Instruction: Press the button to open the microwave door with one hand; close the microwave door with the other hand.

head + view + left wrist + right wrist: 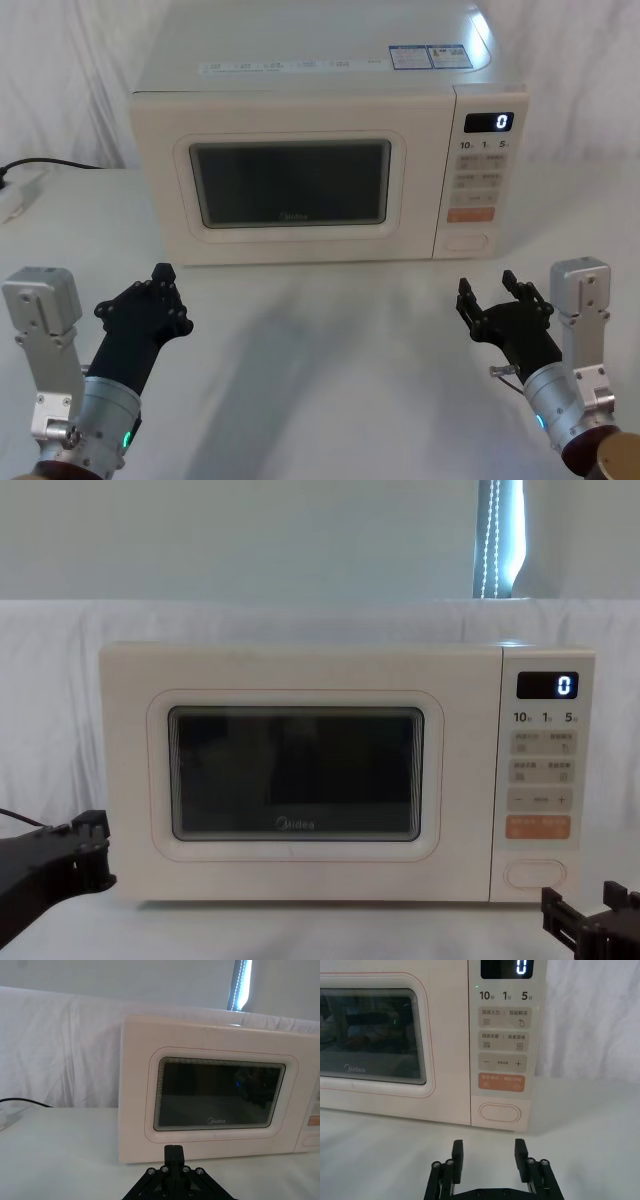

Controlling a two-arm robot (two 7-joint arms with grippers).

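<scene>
The button (499, 1113) is seen at the bottom of the control panel (484, 180), under the orange key (502, 1082), at the right end of the microwave (320, 150). The door (290, 180) is shut flush with the front, its dark window facing the robot. Nothing has been pressed yet, so the first step is judged to be in hand: the approach to the button.

The right gripper (489, 1152) is held low over the desk (320, 370), near the front of the panel and almost in line with the button, clear of it. Its jaws are parted, with a plain gap between them. For the next move, a short forward reach with a slight rise is called for, so that one fingertip lands on the button; closing the jaws first would likely give a firmer push.

The left gripper (150, 300) is held over the desk before the door's left part, apart from it, its jaws closed together, placed to push the door back once it swings out.
</scene>
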